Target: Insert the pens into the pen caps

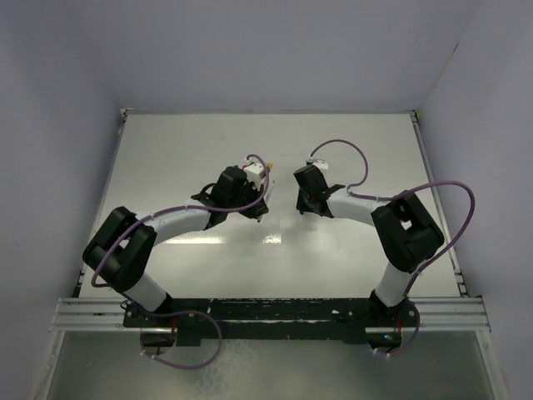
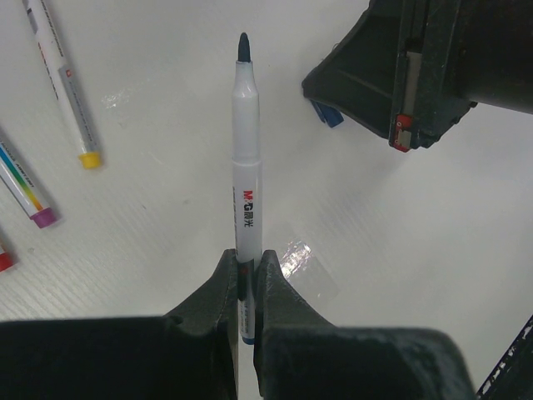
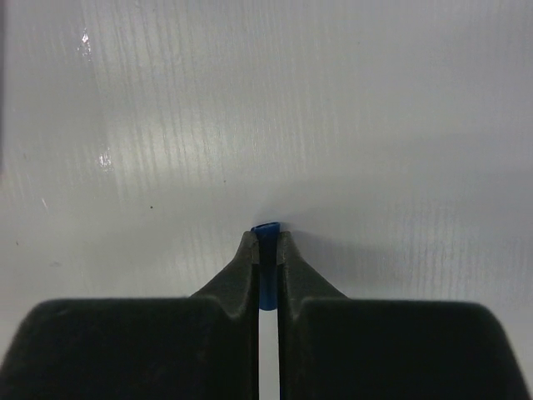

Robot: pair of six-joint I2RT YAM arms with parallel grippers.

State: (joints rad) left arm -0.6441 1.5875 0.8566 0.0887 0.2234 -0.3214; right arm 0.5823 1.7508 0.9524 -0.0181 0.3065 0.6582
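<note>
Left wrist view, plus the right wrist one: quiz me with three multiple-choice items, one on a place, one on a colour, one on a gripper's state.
1. In the left wrist view, where do the loose pens lie relative to the held pen?
A. To its left
B. To its right
C. Across it

2. What colour is the held pen's tip?
A. Red
B. Yellow
C. Dark blue

3. What is the right gripper doing?
A. Open and empty
B. Shut on the blue cap
C. Shut on a pen

Key:
1 A: they lie along the picture's left edge.
2 C: the tip sticking out beyond the left gripper is dark blue.
3 B: its fingers pinch the cap at their tips.
</note>
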